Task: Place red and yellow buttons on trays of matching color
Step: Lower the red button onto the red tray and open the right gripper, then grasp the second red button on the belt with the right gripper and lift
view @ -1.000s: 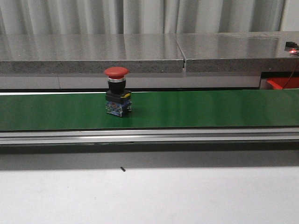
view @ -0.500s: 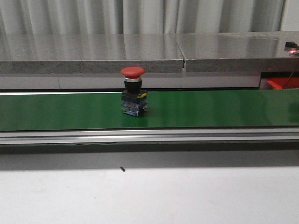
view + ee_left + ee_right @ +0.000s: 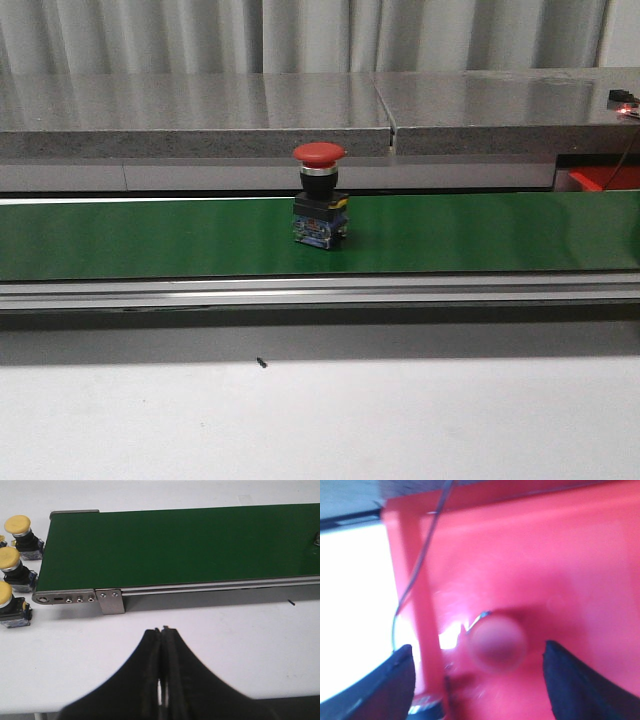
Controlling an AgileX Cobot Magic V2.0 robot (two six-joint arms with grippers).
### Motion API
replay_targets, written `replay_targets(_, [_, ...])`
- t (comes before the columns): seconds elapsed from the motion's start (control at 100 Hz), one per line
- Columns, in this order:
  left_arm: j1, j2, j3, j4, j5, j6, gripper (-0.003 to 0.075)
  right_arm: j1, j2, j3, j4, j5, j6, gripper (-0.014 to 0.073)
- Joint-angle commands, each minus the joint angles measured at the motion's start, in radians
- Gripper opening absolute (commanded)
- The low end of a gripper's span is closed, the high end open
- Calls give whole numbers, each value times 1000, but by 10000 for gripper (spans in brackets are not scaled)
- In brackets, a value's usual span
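Observation:
A red button [image 3: 320,195] stands upright on the green conveyor belt [image 3: 150,238], near its middle in the front view. My left gripper [image 3: 163,630] is shut and empty, over the white table in front of the belt's end. Four yellow buttons [image 3: 20,530] [image 3: 11,565] [image 3: 7,602] stand on the table beside that end. My right gripper [image 3: 476,652] is open above the red tray [image 3: 560,555], and another red button [image 3: 497,645], blurred, lies in the tray between its fingers. No yellow tray is in view.
The red tray's corner [image 3: 605,178] shows at the far right behind the belt. A grey stone ledge [image 3: 200,115] runs along the back. A metal rail [image 3: 320,293] borders the belt's front. A thin cable [image 3: 427,540] crosses the tray's rim.
The red button on the belt has travelled to the right, from left of centre to about the middle. Nothing else in the front view has moved.

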Motion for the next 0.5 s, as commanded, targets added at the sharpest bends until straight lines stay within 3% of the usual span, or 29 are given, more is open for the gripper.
replay_targets(0.0, [-8, 8, -27, -17, -62, 0, -20, 14, -119, 27, 18, -56, -9, 536])
replay_targets(0.21, [-8, 8, -27, -17, -62, 0, -20, 75, -270, 188, 19, -135, -11, 536])
replay_targets(0.49, [-8, 8, -27, -17, -62, 0, -20, 179, -436, 368, 23, -116, -15, 536])
